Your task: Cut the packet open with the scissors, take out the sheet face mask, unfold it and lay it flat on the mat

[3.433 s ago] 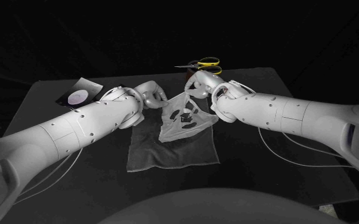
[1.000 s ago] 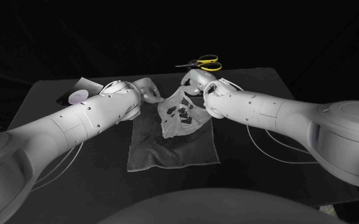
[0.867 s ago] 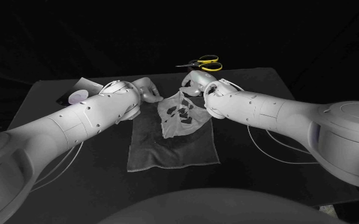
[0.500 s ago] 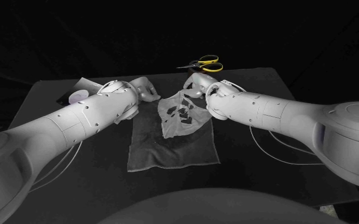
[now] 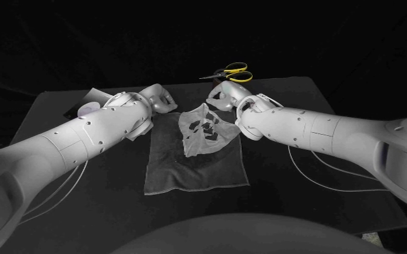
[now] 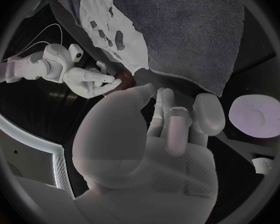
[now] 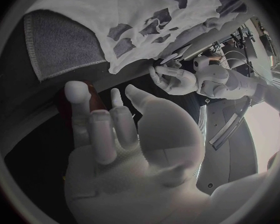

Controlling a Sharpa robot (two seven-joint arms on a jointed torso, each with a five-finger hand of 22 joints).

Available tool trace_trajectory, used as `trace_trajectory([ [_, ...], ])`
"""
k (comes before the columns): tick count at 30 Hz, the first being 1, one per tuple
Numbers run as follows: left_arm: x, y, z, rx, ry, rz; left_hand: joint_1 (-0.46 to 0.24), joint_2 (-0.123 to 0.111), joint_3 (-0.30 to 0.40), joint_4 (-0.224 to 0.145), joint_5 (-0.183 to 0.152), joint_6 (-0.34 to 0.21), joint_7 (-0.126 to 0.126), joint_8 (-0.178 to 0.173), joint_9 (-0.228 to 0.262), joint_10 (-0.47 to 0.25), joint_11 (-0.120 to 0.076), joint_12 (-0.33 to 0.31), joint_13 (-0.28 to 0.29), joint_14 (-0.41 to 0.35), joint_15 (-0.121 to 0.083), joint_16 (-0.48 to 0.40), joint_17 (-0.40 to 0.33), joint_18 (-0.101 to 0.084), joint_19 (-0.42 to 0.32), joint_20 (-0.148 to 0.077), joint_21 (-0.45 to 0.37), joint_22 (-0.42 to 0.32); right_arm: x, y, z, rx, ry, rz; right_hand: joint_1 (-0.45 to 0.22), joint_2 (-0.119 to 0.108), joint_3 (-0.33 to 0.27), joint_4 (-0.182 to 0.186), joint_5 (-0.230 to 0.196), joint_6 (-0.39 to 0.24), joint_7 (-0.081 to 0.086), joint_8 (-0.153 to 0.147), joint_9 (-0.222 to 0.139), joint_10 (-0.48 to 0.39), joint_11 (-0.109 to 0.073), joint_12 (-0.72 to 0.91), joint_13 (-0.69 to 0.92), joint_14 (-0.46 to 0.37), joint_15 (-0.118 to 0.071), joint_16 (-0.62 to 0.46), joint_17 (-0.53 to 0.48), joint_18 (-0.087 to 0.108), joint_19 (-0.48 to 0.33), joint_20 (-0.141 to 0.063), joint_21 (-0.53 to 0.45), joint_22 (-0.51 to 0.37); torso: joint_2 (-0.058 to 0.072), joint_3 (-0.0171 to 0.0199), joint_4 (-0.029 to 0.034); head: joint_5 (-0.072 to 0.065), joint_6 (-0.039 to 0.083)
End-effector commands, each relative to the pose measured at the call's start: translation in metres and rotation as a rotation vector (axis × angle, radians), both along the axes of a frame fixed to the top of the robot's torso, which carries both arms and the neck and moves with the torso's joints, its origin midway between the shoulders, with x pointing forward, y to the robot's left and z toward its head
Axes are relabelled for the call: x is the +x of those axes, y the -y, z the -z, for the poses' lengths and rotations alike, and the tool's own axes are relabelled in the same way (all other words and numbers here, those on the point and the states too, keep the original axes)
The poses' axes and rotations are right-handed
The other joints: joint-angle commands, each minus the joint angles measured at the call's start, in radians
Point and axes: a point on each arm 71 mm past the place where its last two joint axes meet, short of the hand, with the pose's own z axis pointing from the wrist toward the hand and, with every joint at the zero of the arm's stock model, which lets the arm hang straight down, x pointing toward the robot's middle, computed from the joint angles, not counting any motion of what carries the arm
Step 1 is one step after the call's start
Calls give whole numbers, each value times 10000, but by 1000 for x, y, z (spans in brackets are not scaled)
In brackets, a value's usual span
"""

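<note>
The white sheet face mask [image 5: 206,129] lies spread, a little rumpled, on the far half of the grey mat [image 5: 199,169]. Its upper edge reaches past the mat's far edge. My left hand [image 5: 155,97] hovers just left of the mask's top with its fingers apart and nothing in them [image 6: 159,129]. At the mask's top right, my right hand [image 5: 222,96] is also spread and empty [image 7: 115,129]. The wrist views show the mask [image 6: 105,20] [image 7: 159,10] over the mat [image 6: 190,30] [image 7: 59,42], free of both hands. Yellow-handled scissors [image 5: 230,73] lie at the table's far edge.
The cut packet [image 5: 92,104] with a pale round patch [image 6: 258,115] lies at the table's far left, beside my left arm. Thin white cables [image 5: 316,171] trail across the table under my right arm. The near half of the mat is bare.
Both hands have let go of the mask's upper edge and drawn slightly apart, the left one moving farther left. The mask has sunk flat onto the mat.
</note>
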Motion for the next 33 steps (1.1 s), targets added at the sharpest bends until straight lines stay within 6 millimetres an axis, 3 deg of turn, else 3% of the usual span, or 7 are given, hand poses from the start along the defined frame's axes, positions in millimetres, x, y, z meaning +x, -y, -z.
trace_trajectory([
  [1,0,2,-7,-768,643,136,114,-35,50,-28,23,81,-15,-55,16,-59,9,-73,-32,-49,-7,-69,92,63,-66,5,-38,-22,-5,0,-5,538,536,61,96,-6,71,-22,16,69,-10,52,14,345,-80,85,1434,680,-58,49,1682,53,82,-12,87,320,-3,4,4,-5,0],
  [9,-5,-2,-11,-1098,861,346,298,-99,132,-208,23,152,-28,-27,49,-14,-3,-187,-111,-76,-18,-103,33,74,-101,0,-94,-76,-18,2,-6,766,255,-140,188,-28,172,-84,13,211,-71,129,21,384,-135,154,1462,709,-106,83,1725,33,165,-56,209,359,9,-3,10,-14,0],
  [16,-15,0,-17,-1636,1174,904,425,-254,283,-458,20,205,1,-12,98,-159,35,-855,-493,-666,14,-499,-1049,256,-665,20,-802,-772,-34,9,-8,1014,-313,-377,426,-124,348,-336,8,445,-171,273,50,520,-228,457,1649,798,-192,200,1909,-41,404,-136,654,493,6,-6,-8,-37,0],
  [17,-16,0,-18,-1700,1211,972,485,-292,335,-542,22,216,10,-5,110,-232,49,-1067,-613,-918,20,-670,-1510,331,-898,27,-1092,-1058,-36,10,-8,1028,-397,-392,460,-148,368,-384,7,475,-187,296,56,547,-243,523,1692,817,-207,225,1951,-56,451,-150,744,520,5,-3,-10,-34,0],
  [21,-28,0,-21,-2054,1359,1389,634,-405,416,-801,25,241,16,9,137,-120,54,-1320,-796,-996,28,-755,-1654,344,-948,36,-1199,-1148,-46,18,-7,1044,-991,-346,633,-233,476,-645,17,670,-281,447,102,741,-329,1024,2037,923,-287,380,2213,-142,714,-227,1265,682,3,11,-10,-23,0],
  [28,-51,0,-18,-2017,1282,2182,805,-538,488,-1139,22,437,-11,125,202,70,36,-1466,-927,-974,14,-761,-1634,326,-885,27,-1166,-1110,-53,36,-2,1042,-1860,205,618,-367,500,-870,27,805,-344,567,126,983,-393,1724,2541,1061,-355,608,2631,-311,1178,-309,2253,985,6,2,5,-51,0],
  [33,-63,4,-12,-1656,1127,2650,745,-577,447,-1362,23,577,-83,168,222,469,-51,-1001,-702,-367,-66,-371,-598,152,-315,-40,-515,-480,-51,46,1,1057,-2207,835,435,-484,404,-882,33,796,-349,583,112,1023,-398,1851,2635,1061,-369,608,2631,-408,1448,-338,2820,1157,9,-4,15,-35,0],
])
